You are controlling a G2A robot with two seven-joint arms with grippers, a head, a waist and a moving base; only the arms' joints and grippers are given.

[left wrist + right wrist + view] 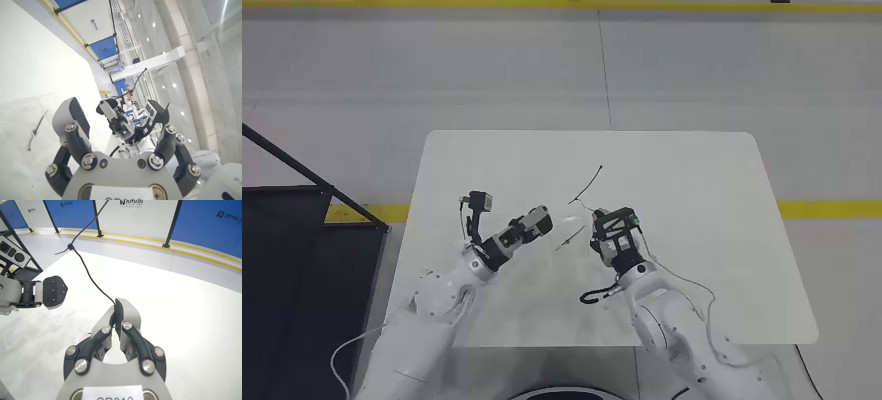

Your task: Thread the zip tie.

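My right gripper (pixel 116 306) is shut on one end of a black zip tie (pixel 88 273). The tie rises from its fingertips to a small head (pixel 70 246), where a short tail sticks out sideways and the strap carries on upward. From above, that tie (pixel 588 184) stands over the table's middle, beyond the right gripper (pixel 587 212). My left gripper (pixel 121 109) is open, with nothing between its fingers, a short way to the side of the right one (pixel 539 220). One of its dotted pads (pixel 53 292) faces the held tie.
A second zip tie (pixel 570 238) lies flat on the white table (pixel 712 200), between the two grippers and below them; it is also seen from the left wrist (pixel 37 126). A black frame (pixel 302 175) stands off the table's left side.
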